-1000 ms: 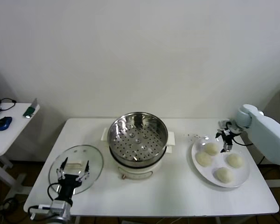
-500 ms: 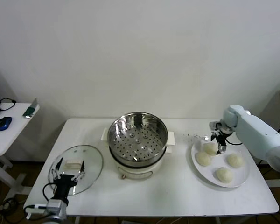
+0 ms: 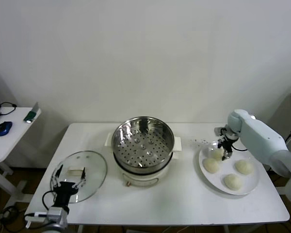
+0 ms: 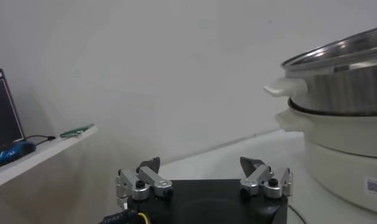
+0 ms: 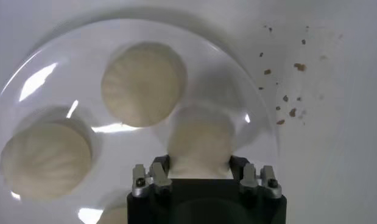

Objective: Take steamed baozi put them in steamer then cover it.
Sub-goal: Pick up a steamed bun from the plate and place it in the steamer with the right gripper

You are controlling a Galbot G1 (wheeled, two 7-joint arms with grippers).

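With a steamed baozi (image 5: 198, 143) between its fingers, the right gripper (image 5: 200, 173) is closing on soft, light dough. Squashing is likely; the rounded flanks are best held. The left gripper (image 4: 201, 178) is parked, fingers spread.

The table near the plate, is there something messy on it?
Yes. Little brown crumbs lie scattered on the white table, just beside the rim of the white plate on its steamer side. They look like spilled bits. Otherwise nothing is odd: the right claw is down on one baozi.
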